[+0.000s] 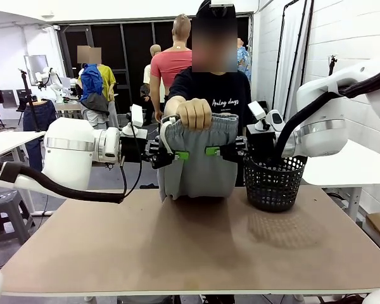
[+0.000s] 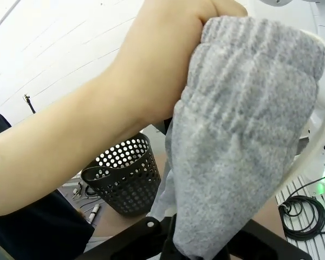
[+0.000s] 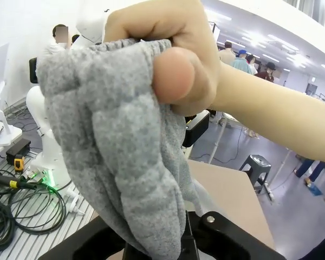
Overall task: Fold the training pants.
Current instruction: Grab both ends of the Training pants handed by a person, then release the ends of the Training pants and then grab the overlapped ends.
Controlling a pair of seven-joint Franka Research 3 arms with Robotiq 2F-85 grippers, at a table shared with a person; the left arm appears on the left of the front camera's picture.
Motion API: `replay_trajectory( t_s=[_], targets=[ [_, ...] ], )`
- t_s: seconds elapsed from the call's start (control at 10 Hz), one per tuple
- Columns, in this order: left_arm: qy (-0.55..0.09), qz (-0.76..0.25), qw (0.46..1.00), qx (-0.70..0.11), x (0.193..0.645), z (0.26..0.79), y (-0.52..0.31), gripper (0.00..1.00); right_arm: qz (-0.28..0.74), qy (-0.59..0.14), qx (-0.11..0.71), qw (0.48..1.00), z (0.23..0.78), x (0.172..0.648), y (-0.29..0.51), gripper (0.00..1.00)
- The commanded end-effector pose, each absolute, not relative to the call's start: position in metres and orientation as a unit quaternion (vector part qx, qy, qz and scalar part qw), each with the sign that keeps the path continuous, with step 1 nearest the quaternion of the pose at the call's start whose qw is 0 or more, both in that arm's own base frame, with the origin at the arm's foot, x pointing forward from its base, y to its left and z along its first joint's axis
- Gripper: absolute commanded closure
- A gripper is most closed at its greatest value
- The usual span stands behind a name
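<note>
The training pants (image 1: 199,161) hung over the desk (image 1: 190,253), held at the top by a person's hand (image 1: 194,114), and the left claw (image 1: 177,154) and right claw (image 1: 214,151) each pinched one side tight, so the folding looked barely begun and next the pants probably needed laying flat.
</note>
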State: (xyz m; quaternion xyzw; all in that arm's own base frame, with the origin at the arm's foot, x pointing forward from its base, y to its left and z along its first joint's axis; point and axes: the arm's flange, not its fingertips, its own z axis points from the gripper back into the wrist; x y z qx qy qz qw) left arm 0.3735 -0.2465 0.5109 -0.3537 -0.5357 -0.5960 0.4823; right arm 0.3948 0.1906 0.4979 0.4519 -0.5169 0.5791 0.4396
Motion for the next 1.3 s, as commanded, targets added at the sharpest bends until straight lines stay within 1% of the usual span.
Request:
replay_trajectory(
  t_s=[0.0, 0.1, 0.2, 0.3, 1.2],
  targets=[
    [-0.545, -0.597, 0.461, -0.366, 0.376, 0.509, -0.252, 1.00, 0.575, -0.508, 0.457, 0.450, 0.501, 0.403, 0.197, 1.00],
    [-0.554, -0.591, 0.461, -0.362, 0.376, 0.511, -0.251, 1.00, 0.577, -0.492, 0.458, 0.463, 0.500, 0.410, 0.200, 1.00],
    [-0.538, -0.597, 0.458, -0.381, 0.374, 0.510, -0.248, 1.00, 0.624, -0.438, 0.418, 0.494, 0.499, 0.424, 0.209, 1.00],
    [-0.537, -0.595, 0.481, -0.356, 0.373, 0.511, -0.246, 1.00, 0.577, -0.510, 0.456, 0.447, 0.497, 0.398, 0.193, 1.00],
    [-0.537, -0.595, 0.481, -0.356, 0.373, 0.511, -0.246, 1.00, 0.577, -0.510, 0.456, 0.447, 0.497, 0.398, 0.193, 1.00]
  ],
)
